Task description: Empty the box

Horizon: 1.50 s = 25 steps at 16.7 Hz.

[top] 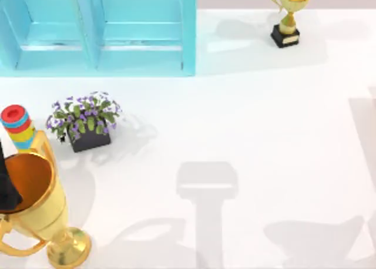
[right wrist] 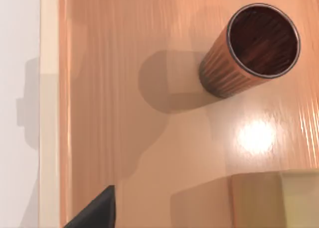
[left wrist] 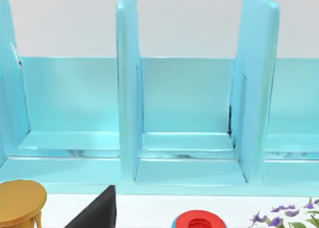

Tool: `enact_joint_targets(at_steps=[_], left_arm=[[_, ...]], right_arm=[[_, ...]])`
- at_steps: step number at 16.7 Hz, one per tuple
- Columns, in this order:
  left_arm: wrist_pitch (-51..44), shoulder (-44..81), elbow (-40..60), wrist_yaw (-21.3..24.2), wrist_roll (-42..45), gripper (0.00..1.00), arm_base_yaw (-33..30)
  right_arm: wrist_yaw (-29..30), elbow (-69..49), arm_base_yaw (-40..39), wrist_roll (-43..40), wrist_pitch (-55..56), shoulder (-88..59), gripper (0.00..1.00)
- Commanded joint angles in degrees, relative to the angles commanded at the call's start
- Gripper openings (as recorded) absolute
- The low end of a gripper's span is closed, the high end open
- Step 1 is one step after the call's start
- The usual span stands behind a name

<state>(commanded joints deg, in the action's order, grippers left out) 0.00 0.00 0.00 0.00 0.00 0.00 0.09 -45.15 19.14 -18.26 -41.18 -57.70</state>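
The white table (top: 276,122) spreads across the top view, with soft grey shadows lying over its near half. The light-blue cabinet (top: 97,28) stands at the far left of the table. In the left wrist view its upright dividers (left wrist: 128,88) part it into open compartments, and each one seen has a bare floor.

The right wrist view looks down on a glossy wooden surface (right wrist: 124,88) with a pale raised rim (right wrist: 49,113) along one side and white table beyond it.

A large gold trophy (top: 41,210) stands upright at the near left edge of the top view, its bowl open toward the camera and its round foot (top: 69,248) resting on the table. A dark square planter with purple flowers (top: 85,125) sits just in front of the cabinet, well apart from a small gold trophy on a black base (top: 286,19) at the far right. A stack of coloured rings (top: 17,127), red on top, stands at the left edge between the planter and the large trophy.

A brown wooden cup (right wrist: 249,51) stands on the wooden surface, its dark mouth open. Near it a pale tan cuboid, seen in part, looks to be an item inside the box (right wrist: 276,198); it rests on the same wooden surface.

The left gripper (left wrist: 97,213) hangs facing the cabinet, above the ring stack and trophy. The right gripper (right wrist: 94,210) hovers over the wooden surface. I cannot tell whether either one is released or clenched.
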Motion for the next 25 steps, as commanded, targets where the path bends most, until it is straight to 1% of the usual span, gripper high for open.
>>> enact_joint_targets(at_steps=[7,10,12,19,25], left_arm=[[0.0,0.0,0.0,0.0,0.0,1.00,0.0],[0.0,0.0,0.0,0.0,0.0,1.00,0.0],[0.0,0.0,0.0,0.0,0.0,1.00,0.0],[0.0,0.0,0.0,0.0,0.0,1.00,0.0],[0.0,0.0,0.0,0.0,0.0,1.00,0.0]], right_arm=[[0.2,-23.2,9.5,-9.3,-21.5,-28.3,1.00],[0.3,-29.5,12.5,-12.1,-27.6,-35.3,1.00],[0.3,-31.5,13.6,-13.2,-29.6,-37.6,1.00],[0.3,-31.0,13.6,-13.2,-29.0,-38.0,1.00],[0.3,-23.1,13.6,-13.1,-17.9,-41.1,1.00]])
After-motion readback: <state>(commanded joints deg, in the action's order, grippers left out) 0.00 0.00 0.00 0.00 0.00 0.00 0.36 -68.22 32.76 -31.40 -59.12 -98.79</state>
